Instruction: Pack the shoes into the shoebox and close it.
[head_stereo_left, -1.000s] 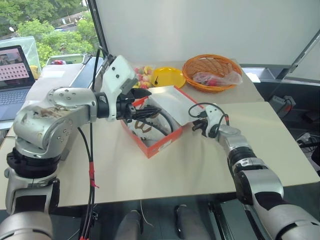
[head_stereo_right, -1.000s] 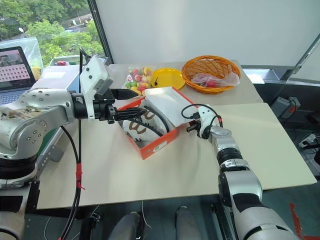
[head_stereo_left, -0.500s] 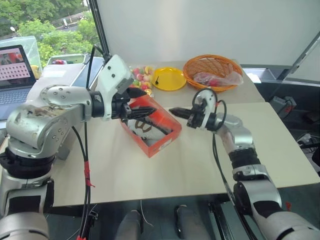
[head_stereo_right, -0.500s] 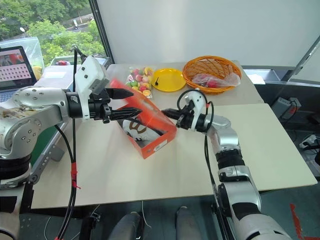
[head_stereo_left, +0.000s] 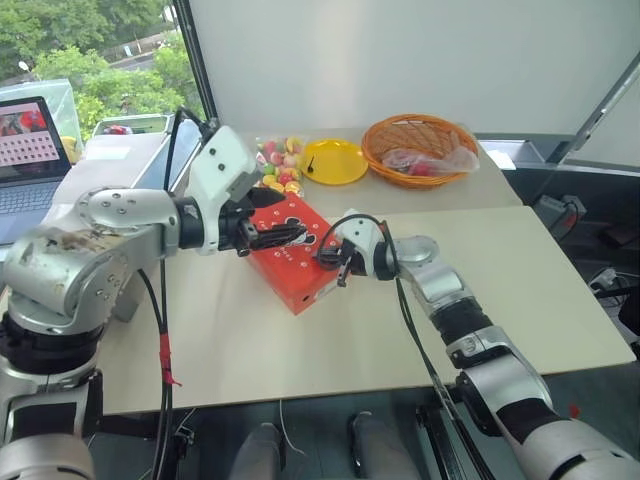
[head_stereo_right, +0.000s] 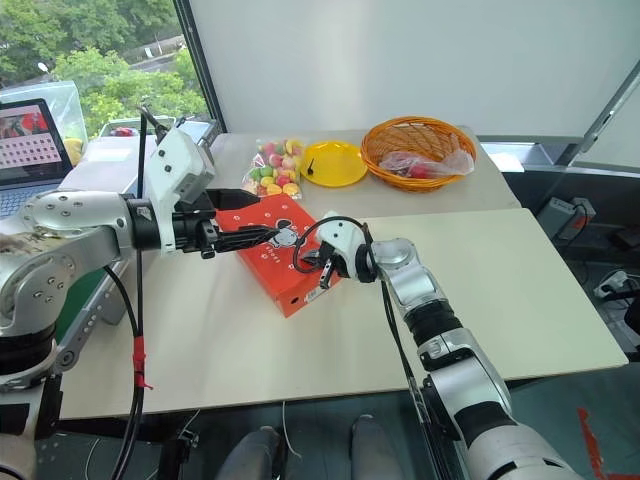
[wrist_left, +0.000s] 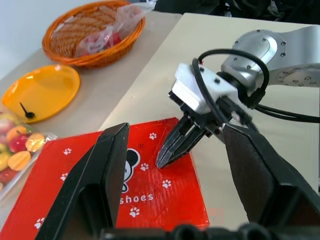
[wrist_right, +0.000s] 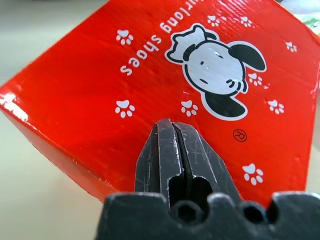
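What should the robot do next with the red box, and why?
Probably press the shut right gripper down a little on the red cardboard shoebox. Its lid is lying flat and the fingertips are at its top, so a gentle push would seat it. The open left gripper hovers over the box.

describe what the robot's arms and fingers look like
Both arms are brushed silver metal with black joint segments. The left gripper has a white boxy housing and two long black tapered fingers; black cables bound with red tape hang below it. The right gripper has a small white wrist block, looped black cables and black fingers.
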